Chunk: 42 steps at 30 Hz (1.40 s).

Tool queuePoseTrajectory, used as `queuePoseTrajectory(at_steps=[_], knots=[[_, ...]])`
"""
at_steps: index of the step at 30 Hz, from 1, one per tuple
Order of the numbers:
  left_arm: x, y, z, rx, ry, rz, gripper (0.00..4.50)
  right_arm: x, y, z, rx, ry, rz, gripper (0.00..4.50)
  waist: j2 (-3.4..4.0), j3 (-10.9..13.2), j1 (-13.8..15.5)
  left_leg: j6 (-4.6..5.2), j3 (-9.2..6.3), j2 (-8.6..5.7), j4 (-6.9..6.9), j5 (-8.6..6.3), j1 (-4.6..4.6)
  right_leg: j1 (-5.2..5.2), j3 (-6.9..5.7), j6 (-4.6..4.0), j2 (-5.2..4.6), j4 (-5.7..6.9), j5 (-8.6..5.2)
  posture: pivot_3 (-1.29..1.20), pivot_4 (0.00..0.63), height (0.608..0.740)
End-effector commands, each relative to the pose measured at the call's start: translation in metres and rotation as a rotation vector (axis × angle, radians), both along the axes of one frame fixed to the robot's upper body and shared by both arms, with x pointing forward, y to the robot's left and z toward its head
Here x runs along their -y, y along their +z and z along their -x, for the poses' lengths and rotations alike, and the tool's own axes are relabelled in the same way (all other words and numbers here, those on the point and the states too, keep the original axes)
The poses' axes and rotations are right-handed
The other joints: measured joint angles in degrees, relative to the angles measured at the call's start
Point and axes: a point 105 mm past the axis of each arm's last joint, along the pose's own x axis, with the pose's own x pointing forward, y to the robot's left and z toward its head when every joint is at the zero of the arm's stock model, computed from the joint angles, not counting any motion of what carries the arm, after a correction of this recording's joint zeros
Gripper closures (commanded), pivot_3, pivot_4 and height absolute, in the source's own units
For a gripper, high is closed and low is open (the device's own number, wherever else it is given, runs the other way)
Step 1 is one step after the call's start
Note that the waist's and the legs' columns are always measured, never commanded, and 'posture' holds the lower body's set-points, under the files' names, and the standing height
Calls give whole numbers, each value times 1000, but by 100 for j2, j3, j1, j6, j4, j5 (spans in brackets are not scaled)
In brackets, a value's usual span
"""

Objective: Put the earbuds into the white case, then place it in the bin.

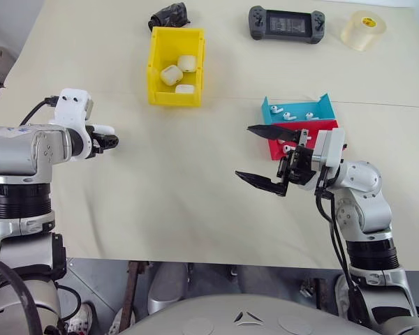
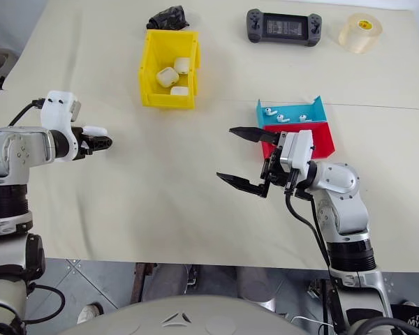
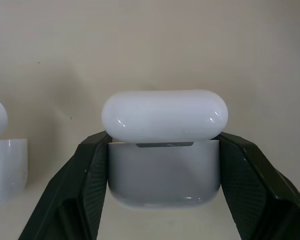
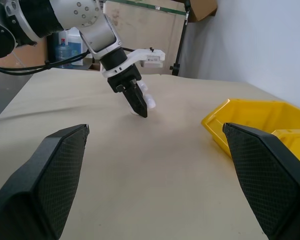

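The white case [image 3: 164,150] is clamped between the closed fingers of the left gripper [image 1: 109,142] at the table's [image 1: 195,209] left side, lid ajar. The right gripper [image 1: 264,157] is held wide apart, empty, beside the red tray [image 2: 322,142]. Earbuds [image 1: 290,114] are seen in the blue tray [image 1: 322,107]; three cases lie in the yellow bin [image 1: 156,61].

Silver arms, black claws on this bot

Both arms are chunky silver-grey metal with black ribbed joint rings, white plastic wrist housings and loose black cables; each hand, left hand [image 1: 109,143] and right hand [image 1: 264,157], has two black textured fingers.
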Motion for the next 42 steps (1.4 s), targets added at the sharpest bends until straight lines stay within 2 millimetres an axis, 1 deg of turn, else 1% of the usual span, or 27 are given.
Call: queuePoseTrajectory(at_steps=[1, 6, 8, 9, 10, 11, 12, 18, 28, 29, 30, 33, 39, 42], knots=[[-11, -6, 14, -35, 26, -18, 1683, -3, 8, 2, 46, 11, -19, 0, 0, 0, -15, 1, 1, 0, -2, 0, -1, -1, 1, 0, 0, 0, 0, 0, 150, 740], [-17, -10, 24, -55, 60, -34, 1683, -3, 8, 1, 45, 16, -20, 0, 0, 0, -29, 3, 2, 0, -3, -2, -2, -2, 1, 0, 0, -3, 0, 0, 150, 740], [-11, -10, 25, -54, 48, -12, 930, -4, 8, 0, 44, 22, -20, 0, 0, 0, -46, 3, 1, 0, -4, -2, -1, -2, 1, 0, 0, -3, 0, 0, 150, 740], [-9, -10, 25, -49, 52, -5, 671, -5, 8, 0, 45, 24, -20, 0, 0, 0, -47, 3, 1, 0, -4, -2, -1, -2, 1, 0, 0, -2, 0, 0, 150, 740], [-8, -9, 24, -46, 54, 2, 639, -5, 9, -1, 47, 26, -20, 0, 0, 0, -46, 3, 1, 0, -4, -2, -1, -2, 1, 0, 0, -2, 0, 0, 150, 740], [-7, -8, 24, -45, 58, 4, 303, -5, 10, -1, 48, 27, -20, 0, 0, 0, -43, 3, 0, 0, -4, -2, -1, -2, 0, 0, 0, -2, 0, 0, 150, 740], [-7, -8, 25, -45, 63, 13, 228, -5, 10, -2, 49, 27, -20, 0, 0, 0, -45, 3, 0, 0, -4, -2, -1, -2, 0, 0, 0, -2, 0, 0, 150, 740], [-8, -4, 31, -55, 82, 18, 228, -5, 10, -2, 50, 26, -21, 0, 0, 0, -22, 5, 0, 0, -3, -3, -3, -1, 0, 0, -1, -4, 0, 0, 150, 740], [-11, -12, 34, -102, 80, 2, 228, -9, 10, -1, 48, 26, -34, 0, 0, 0, -31, 4, 0, 0, -4, -3, -3, -2, 0, 0, -1, -5, 0, 0, 150, 740], [-11, -13, 35, -105, 81, 2, 612, -9, 10, -1, 48, 25, -35, 0, 0, 0, -32, 4, 0, 0, -4, -3, -2, -2, 0, 0, -1, -4, 0, 0, 150, 740], [-11, -14, 35, -108, 81, 2, 798, -9, 10, -1, 47, 25, -35, 0, 0, 0, -31, 4, 0, 0, -5, -3, -2, -2, 0, 0, -1, -4, 0, 0, 150, 740], [-11, -15, 36, -112, 73, -3, 1684, -8, 10, 0, 47, 20, -35, 0, 0, 0, -33, 4, 0, 0, -4, -3, -2, -2, 0, -1, -1, -4, 0, 0, 150, 740], [-13, -8, 41, -71, 36, -2, 1727, -6, 11, -1, 48, 19, -32, 0, 0, 0, -116, 4, 0, 0, -7, -3, -1, -2, 0, -1, -1, -4, 0, 0, 150, 740], [-7, 10, 38, 82, -58, 24, 1727, -2, 11, -2, 47, 21, -18, 0, 3, 3, -138, 3, 1, 1, -11, -3, -1, -3, 0, -1, -1, -6, 0, 0, 150, 740]])
